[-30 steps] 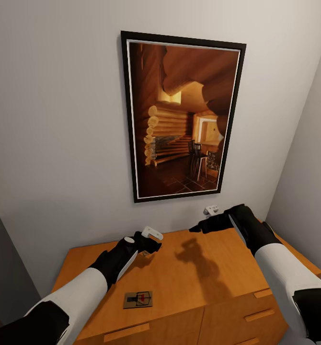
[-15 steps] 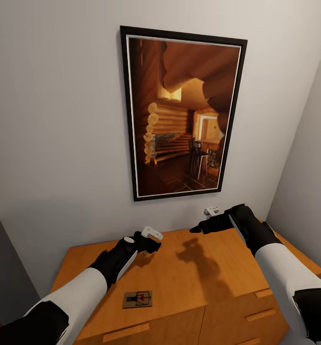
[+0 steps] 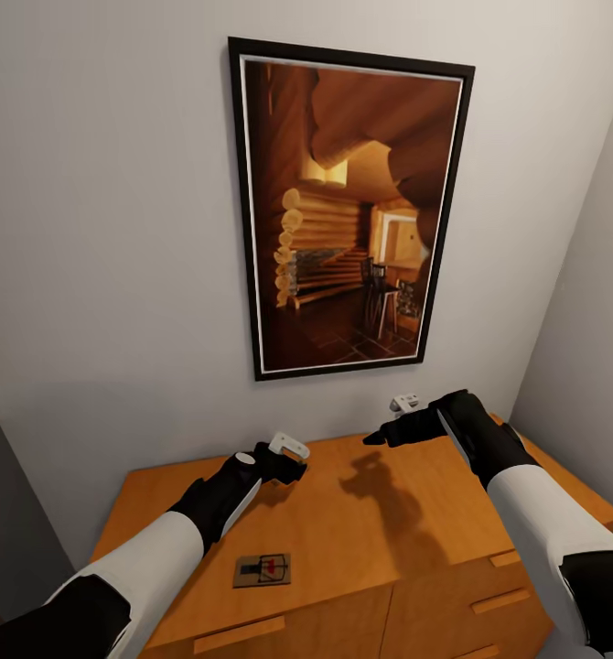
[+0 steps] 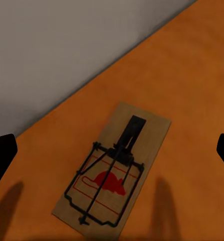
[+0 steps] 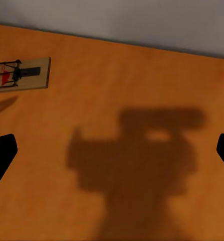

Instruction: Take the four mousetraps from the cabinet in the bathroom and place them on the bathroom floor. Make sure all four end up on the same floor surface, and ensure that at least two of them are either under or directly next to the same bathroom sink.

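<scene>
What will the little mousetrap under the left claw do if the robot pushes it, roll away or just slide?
The mousetrap is a flat board lying on the smooth cabinet top, so it would probably slide, not roll or tip. It looks thin and stiff, likely light. Lying so flat, its low edges may be hard to pinch, and the black wire bar looks like a delicate part to avoid.

Your right wrist view looks down on the cabinet [image 5: 142, 80] top, orange-brown and flat. One mousetrap [image 5: 20, 74] lies flat on it near the front edge, away from the grey wall [image 5: 142, 20]; black bar and red mark visible on its tan board. A dark shadow of the arm falls across the middle of the top. The right gripper [image 5: 112, 150] has black fingertips [image 5: 1, 153] at both frame edges, spread wide, holding nothing.
</scene>
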Available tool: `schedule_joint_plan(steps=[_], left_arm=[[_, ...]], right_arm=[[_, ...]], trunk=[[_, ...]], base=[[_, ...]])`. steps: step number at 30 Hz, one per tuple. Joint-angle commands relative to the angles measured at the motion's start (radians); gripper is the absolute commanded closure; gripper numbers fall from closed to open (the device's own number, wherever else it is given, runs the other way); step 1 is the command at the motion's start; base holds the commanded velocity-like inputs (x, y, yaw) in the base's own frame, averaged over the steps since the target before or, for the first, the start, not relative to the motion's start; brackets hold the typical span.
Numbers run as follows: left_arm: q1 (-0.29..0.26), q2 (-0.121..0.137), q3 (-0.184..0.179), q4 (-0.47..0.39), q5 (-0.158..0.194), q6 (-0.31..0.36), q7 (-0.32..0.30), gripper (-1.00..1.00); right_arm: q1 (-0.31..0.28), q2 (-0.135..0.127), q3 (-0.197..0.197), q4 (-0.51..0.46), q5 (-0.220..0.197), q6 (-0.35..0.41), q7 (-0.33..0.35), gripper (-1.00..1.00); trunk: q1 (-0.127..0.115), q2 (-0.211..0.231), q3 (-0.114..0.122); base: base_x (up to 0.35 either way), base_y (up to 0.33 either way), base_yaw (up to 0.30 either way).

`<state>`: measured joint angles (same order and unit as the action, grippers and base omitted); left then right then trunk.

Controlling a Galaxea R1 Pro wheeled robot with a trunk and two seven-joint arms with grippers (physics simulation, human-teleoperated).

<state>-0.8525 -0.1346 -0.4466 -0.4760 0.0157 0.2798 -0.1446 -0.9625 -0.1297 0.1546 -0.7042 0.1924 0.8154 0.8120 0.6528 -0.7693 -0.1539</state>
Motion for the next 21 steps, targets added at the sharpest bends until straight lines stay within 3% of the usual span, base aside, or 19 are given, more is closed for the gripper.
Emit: schedule_joint_plan(steps=[1, 21], left_arm=[[-0.001, 0.001, -0.003, -0.001, 0.002, 0.006, -0.001, -1.00], [-0.001, 0.001, -0.003, -0.001, 0.005, 0.007, -0.001, -1.00]], right_arm=[[-0.001, -0.001, 0.002, -0.001, 0.010, 0.001, 0.009, -1.00], [-0.001, -0.001, 0.002, -0.001, 0.010, 0.001, 0.006, -1.00]], trunk=[[0.004, -0.009, -0.005], [0.073, -0.135, -0.061]], base=[[0.000, 0.000, 0.000], [0.000, 0.000, 0.000]])
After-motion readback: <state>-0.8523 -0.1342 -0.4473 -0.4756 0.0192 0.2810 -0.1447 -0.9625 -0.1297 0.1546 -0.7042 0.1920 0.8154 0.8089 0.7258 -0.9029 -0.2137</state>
